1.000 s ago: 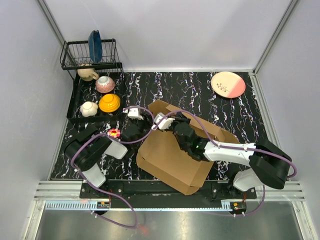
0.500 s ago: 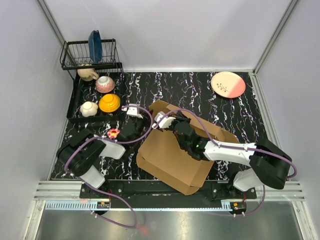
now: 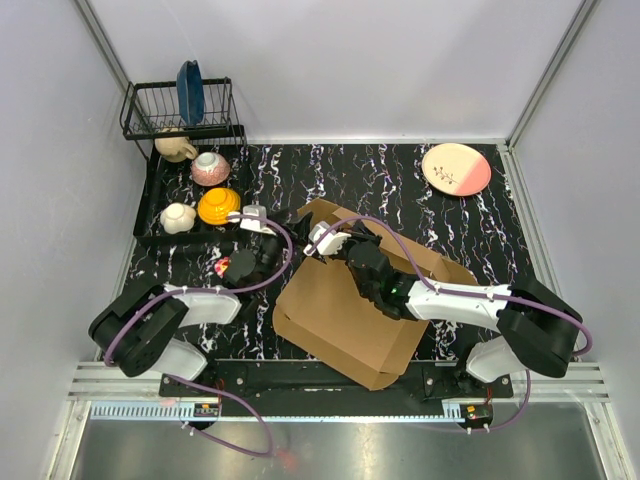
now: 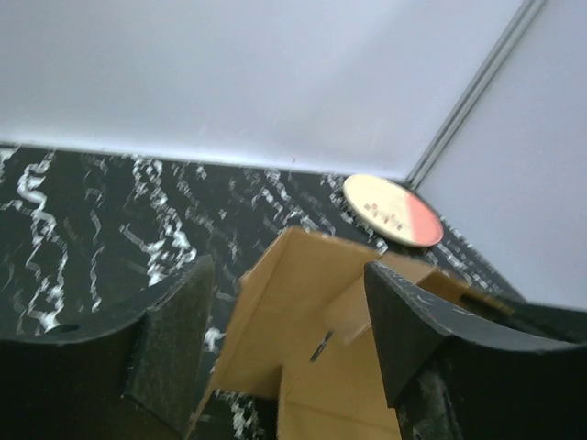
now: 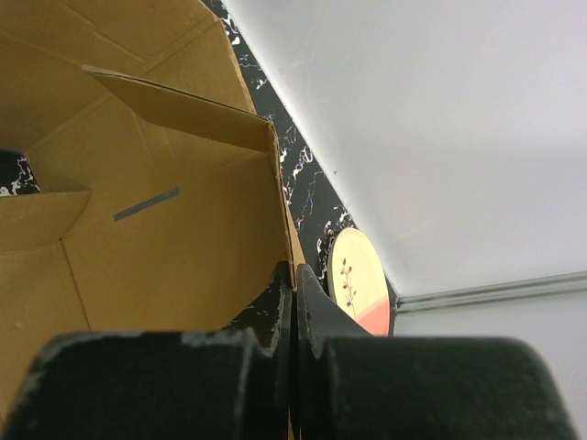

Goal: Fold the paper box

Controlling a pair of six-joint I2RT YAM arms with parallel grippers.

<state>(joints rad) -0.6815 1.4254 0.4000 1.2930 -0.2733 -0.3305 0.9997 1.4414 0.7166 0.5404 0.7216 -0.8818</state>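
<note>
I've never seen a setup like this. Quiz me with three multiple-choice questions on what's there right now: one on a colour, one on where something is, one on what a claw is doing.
1. What colour is the upright plate in the wire rack? A red; B blue; C green.
2. Where does the pink-and-cream plate lie? A in the rack; B on the floor; C at the table's far right corner.
3. How does the left gripper stand? A open, holding nothing; B shut tight; C shut on a spoon.

Answers: 1 B, it is dark blue. 2 C, it lies flat by the right wall, apart from the paper box. 3 A, its fingers stand apart, with the box only beyond them.
</note>
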